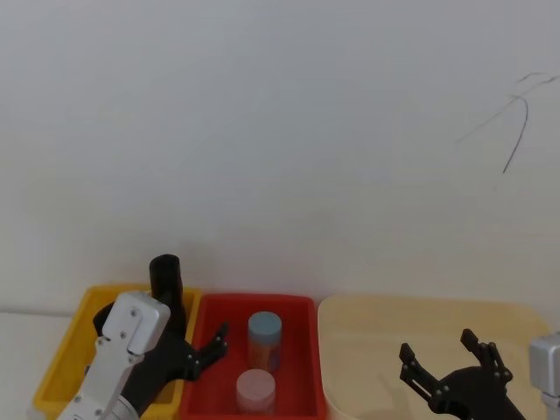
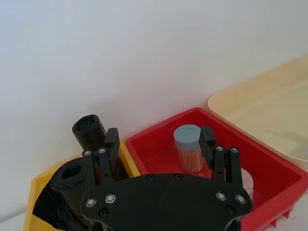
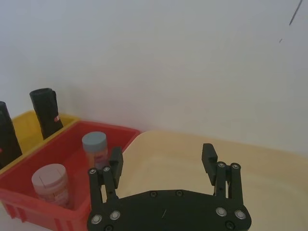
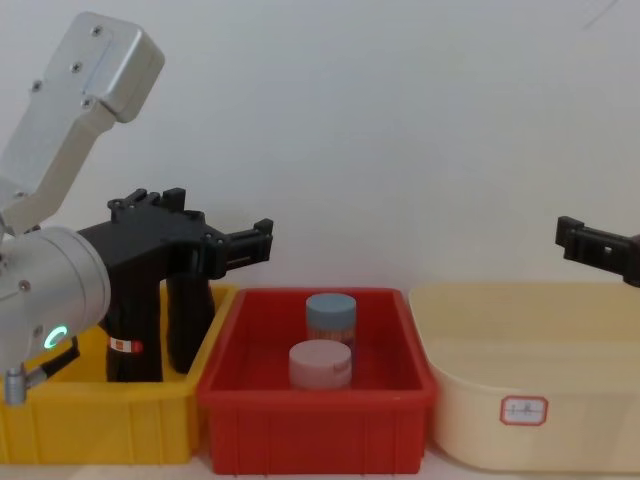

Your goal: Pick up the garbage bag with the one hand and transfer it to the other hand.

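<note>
Handling estimate: garbage bag (image 4: 135,325) is a tightly wound roll of black film, so probably light, firm along its axis, slightly yielding across it, with a slick skin that could slide in a loose pinch. It stands near upright in the yellow bin (image 4: 100,435), at 9 o'clock of the red bin (image 4: 315,420), with a slimmer roll (image 4: 187,320) just beside it at its 3 o'clock. Best hold, by judgement: across the diameter near the label band (image 4: 122,346), leaving one end free for the receiving side. Left end effector (image 2: 160,144), green ring at the wrist, hangs over the yellow bin, fingers spread wide and carrying nothing. In the chest view its body covers the bag's top, fingers level toward 3 o'clock, forearm climbing toward 1 o'clock. The wrist would likely need to pitch down to close on the roll. Right end effector (image 3: 161,156) hovers over the cream tub (image 3: 269,163), likewise wide open and empty.
</note>
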Robot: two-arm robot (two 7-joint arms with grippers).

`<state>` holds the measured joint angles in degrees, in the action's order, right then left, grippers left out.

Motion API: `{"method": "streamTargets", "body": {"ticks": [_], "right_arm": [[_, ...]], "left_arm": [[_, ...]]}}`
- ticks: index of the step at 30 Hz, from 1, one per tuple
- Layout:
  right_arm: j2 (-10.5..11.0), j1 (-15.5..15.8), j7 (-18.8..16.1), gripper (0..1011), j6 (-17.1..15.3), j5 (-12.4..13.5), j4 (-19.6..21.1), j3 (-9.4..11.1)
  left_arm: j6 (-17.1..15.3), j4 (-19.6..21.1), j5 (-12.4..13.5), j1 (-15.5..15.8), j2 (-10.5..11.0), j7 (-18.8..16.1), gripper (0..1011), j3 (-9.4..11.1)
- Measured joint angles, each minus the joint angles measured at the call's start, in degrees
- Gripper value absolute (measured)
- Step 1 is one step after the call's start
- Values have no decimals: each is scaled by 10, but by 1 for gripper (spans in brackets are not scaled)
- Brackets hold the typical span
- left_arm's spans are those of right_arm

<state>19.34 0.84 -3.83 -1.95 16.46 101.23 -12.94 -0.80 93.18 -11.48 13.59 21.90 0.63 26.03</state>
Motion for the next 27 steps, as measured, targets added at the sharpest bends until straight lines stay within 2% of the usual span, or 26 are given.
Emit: {"method": "streamTargets", "body": {"ticks": [27], "right_arm": [[0, 0, 0, 1000, 0, 0, 0, 0]], "left_arm": [[0, 0, 0, 0, 0, 0, 1001, 0]]}}
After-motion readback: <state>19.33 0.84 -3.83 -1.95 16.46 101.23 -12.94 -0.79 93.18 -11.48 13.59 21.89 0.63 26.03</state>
